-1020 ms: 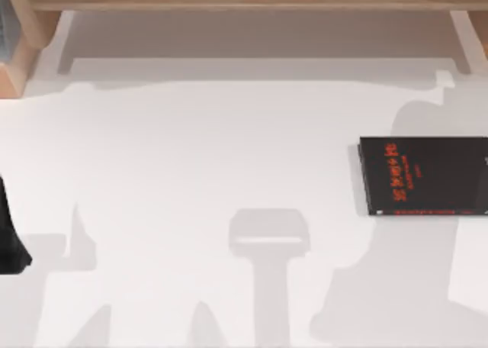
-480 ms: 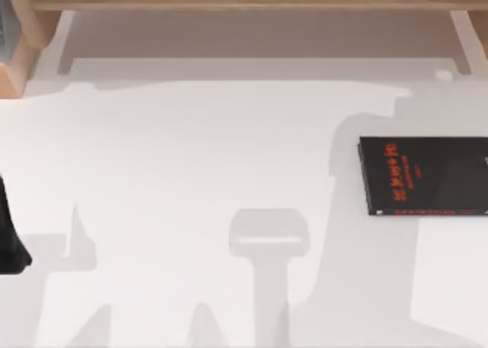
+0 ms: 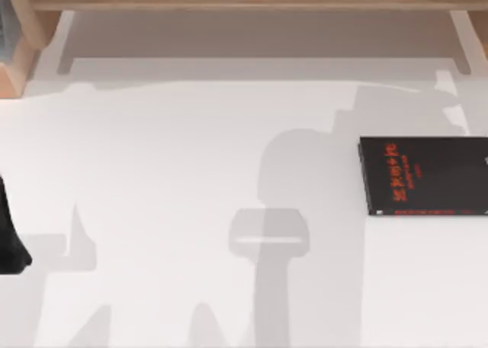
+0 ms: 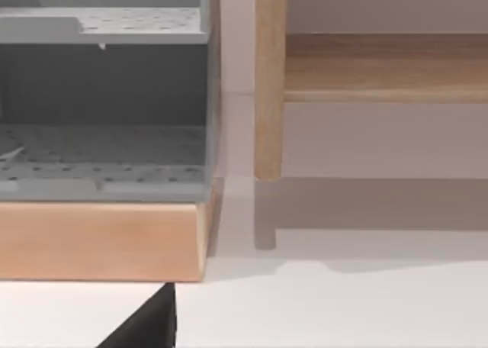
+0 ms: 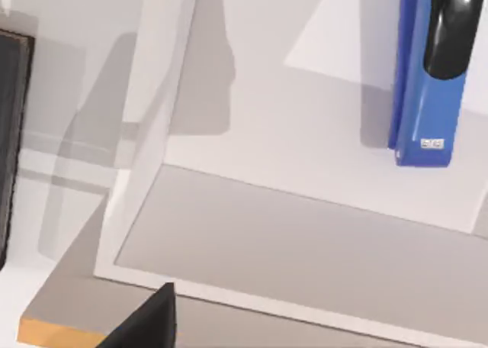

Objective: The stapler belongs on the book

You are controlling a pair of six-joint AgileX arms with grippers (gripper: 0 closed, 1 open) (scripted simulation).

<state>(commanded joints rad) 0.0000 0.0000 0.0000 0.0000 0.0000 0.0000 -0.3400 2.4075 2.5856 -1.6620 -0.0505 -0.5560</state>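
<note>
Stapler (image 5: 424, 88), blue with a black top, lies on the white table (image 3: 183, 180), near a pale shelf frame (image 5: 145, 142). Black book (image 3: 427, 175) with red lettering lies flat at the table's right edge, nothing on it. Left arm (image 3: 9, 237) sits parked at the left edge; whether either gripper is open, I cannot tell.

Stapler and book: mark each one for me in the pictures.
stapler (image 5: 422, 111), right wrist view, on its blue side below the gripper finger.
book (image 3: 438, 176), top view, on the middle of its black cover.
</note>
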